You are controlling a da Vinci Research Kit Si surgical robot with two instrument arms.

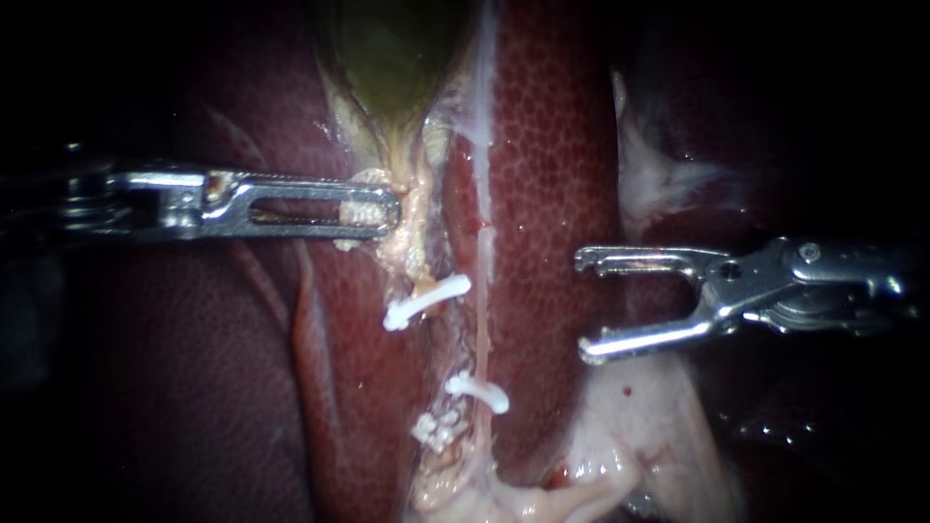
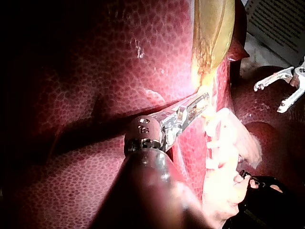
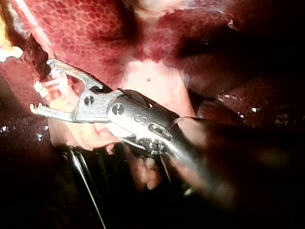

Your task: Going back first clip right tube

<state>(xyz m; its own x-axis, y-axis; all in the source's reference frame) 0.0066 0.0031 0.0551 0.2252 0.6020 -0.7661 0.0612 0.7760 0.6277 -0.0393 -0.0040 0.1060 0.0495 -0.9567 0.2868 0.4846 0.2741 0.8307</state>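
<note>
Beside the right tube (image 1: pixel 481 291), clear of its clip (image 1: pixel 480 390), right instrument (image 1: pixel 584 305) is hovering, jaws spread empty, likely retreat step, needing straight pull-back; left instrument (image 1: pixel 387 208) is pinching gallbladder (image 1: pixel 392 58) neck.

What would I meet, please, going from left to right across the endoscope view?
Left instrument → upper clip → lower clip → right instrument.
</note>
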